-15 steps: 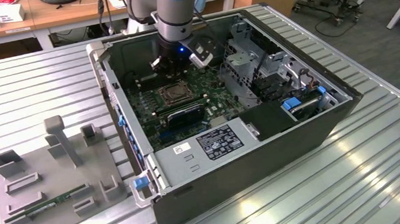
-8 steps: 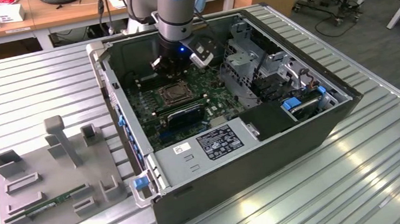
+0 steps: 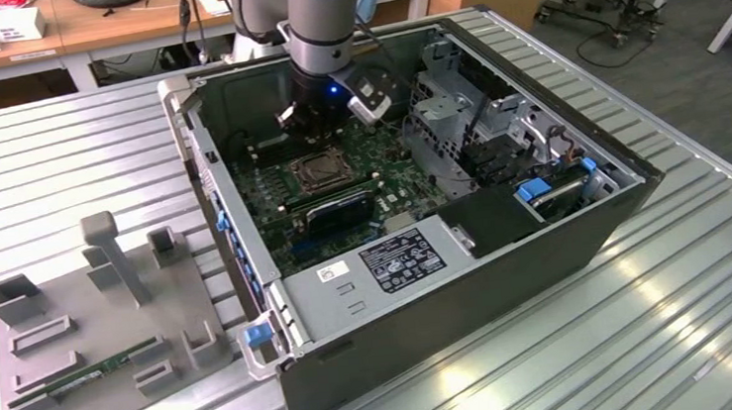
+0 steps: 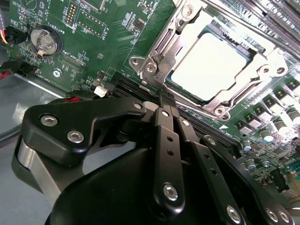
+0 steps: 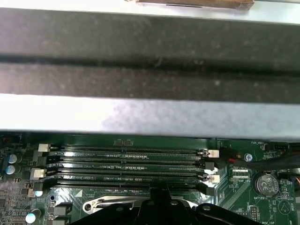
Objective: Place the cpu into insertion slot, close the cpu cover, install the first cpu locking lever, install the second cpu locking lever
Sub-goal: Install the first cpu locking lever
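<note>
The cpu (image 4: 211, 65) lies flat in the insertion slot (image 3: 316, 173) on the green motherboard, its pale metal top facing up. The cpu cover (image 4: 161, 47), a silvery frame, is down over the chip's edges. My gripper (image 4: 164, 99) is shut, its black fingers (image 4: 161, 126) pressed together with nothing visible between them. The tip sits at the edge of the socket frame, next to a corner of the cover. In the exterior view the gripper (image 3: 320, 129) hangs inside the open computer case, just above the socket. In the first wrist view the gripper tip (image 5: 159, 191) sits before the memory slots.
The case walls (image 3: 227, 207) ring the motherboard. Long black memory slots (image 5: 124, 164) run beside the socket, and a coin battery (image 4: 45, 40) sits nearby. A drive cage (image 3: 466, 127) stands on the exterior view's right. A grey fixture tray (image 3: 86, 329) holding a green memory stick (image 3: 102, 370) lies on the left.
</note>
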{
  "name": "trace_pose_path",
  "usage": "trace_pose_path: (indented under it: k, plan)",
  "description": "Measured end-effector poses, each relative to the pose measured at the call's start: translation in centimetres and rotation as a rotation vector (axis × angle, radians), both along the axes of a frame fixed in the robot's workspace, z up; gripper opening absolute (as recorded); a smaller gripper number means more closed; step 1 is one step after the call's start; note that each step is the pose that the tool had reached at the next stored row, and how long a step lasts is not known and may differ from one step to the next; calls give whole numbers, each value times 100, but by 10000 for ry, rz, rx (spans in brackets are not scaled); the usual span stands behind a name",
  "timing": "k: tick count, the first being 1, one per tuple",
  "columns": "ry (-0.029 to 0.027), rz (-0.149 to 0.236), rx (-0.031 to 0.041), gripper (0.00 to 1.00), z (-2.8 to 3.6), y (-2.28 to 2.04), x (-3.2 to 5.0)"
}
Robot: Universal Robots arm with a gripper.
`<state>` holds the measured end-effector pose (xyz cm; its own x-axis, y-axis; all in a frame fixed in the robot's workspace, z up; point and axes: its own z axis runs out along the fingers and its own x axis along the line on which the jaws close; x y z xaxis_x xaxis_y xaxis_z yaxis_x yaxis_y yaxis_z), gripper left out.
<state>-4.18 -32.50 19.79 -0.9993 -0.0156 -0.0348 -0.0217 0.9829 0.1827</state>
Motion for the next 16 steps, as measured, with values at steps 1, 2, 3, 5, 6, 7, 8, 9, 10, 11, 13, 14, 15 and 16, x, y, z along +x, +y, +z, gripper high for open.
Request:
trace_pose_path:
  k: [1,2,3,5,6,7,8,9,10,11,13,14,15,16]
  plan:
    - [-1,0,-5,11,0,0,0]
    - [-2,0,-6,11,0,1,0]
    - [-1,-1,-9,11,1,2,0]
    - [-1,-2,-10,11,1,9,0]
    - [0,-2,-10,11,1,13,0]
    - [-1,-1,-10,11,1,15,0]
    - [0,1,-10,11,2,16,0]
    - [0,0,-11,11,3,17,0]
    - [0,-1,-11,11,5,18,0]
    - [-1,-1,-9,11,6,20,0]
    - [-1,-1,-8,11,12,21,0]
    - [-1,-1,-9,11,18,21,0]
    - [-1,-1,-8,11,26,21,0]
    - [-1,-1,-8,11,35,21,0]
